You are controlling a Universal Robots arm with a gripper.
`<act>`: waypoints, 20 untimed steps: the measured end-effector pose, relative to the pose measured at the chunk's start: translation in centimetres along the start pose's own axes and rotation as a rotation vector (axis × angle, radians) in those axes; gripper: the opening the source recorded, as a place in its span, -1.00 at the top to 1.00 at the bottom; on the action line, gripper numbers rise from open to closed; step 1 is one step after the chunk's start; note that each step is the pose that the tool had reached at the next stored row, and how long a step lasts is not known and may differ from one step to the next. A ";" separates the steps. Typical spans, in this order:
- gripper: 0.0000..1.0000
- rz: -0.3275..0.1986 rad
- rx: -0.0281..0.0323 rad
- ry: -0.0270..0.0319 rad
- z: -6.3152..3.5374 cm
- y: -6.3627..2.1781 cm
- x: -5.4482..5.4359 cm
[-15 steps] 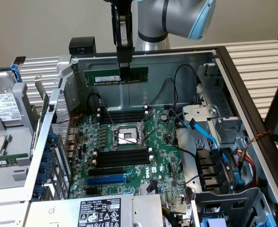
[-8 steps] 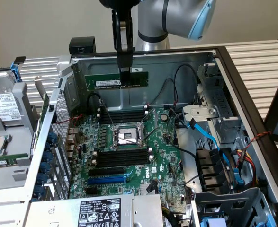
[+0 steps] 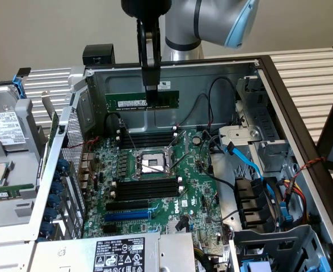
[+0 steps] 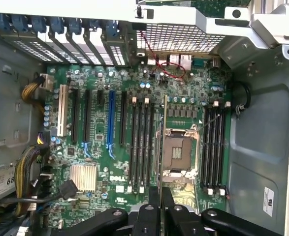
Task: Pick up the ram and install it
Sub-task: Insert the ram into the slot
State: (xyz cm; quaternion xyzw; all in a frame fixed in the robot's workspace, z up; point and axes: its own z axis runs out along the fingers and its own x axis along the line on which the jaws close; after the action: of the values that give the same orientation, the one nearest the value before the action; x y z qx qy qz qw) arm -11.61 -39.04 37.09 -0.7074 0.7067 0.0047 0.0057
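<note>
Aloft, thin flat green ram (image 3: 126, 102), pinched in slim black jaws

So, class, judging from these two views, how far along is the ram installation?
Done: the ram is picked up, the gripper shut on it. In hand: it hangs level in the air above the motherboard. Left: it is not seated; the black memory slots beside the processor socket look empty.

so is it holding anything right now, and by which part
Yes, the ram. The jaws pinch it near the middle of its long upper edge, and it hangs level above the motherboard.
</note>
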 end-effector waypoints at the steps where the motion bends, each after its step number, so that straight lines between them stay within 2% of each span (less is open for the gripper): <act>1: 0.73 0.019 0.0008 0.0094 0.27 0.00 0.0; 4: 0.73 0.017 0.0008 0.0105 1.78 -0.02 -0.1; 12: 0.73 -0.031 0.0004 0.0103 3.23 -0.02 -0.1; 20: 0.73 -0.038 0.0003 0.0104 4.68 -0.02 -0.1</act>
State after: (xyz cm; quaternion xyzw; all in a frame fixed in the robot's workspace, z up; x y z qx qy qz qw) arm -11.59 -38.90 32.41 -0.7207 0.6932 0.0008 0.0022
